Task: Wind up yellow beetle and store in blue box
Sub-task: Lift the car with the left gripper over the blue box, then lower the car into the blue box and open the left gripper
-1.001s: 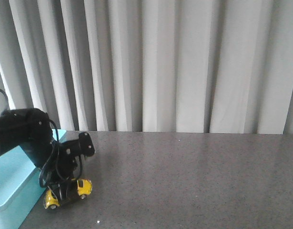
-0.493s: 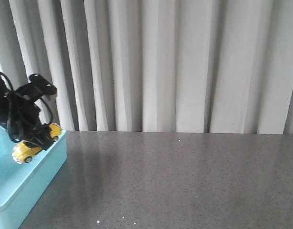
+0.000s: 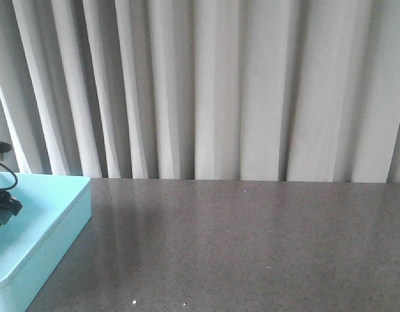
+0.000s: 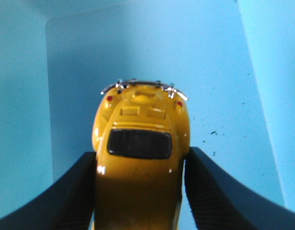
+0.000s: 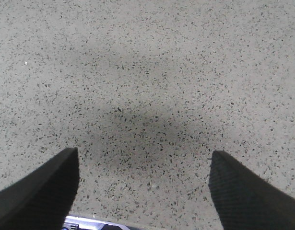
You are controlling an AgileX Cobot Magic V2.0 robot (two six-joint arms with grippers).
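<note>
So the biggest thing here is the speckled grey table [image 3: 252,240], with the blue box [image 3: 53,224] sitting at its left edge, partly cut off by the front view. Everything else I'll place off that box.

Left gripper [image 4: 140,191] is over the inside of the box, clenched on the yellow beetle [image 4: 140,158], both fingers pressed against the car's sides. The car looks to be held above the box floor, not resting on it, though I can't tell how high.

Right gripper [image 5: 145,191] is well away from the box over bare table, fingers spread, holding nothing.

My read: this is the storing step, nearly done. Next move probably just needs a short descent and letting go.

Room-wise, the box walls look well apart from the car on both sides, so plenty of clearance to drop straight down.
</note>
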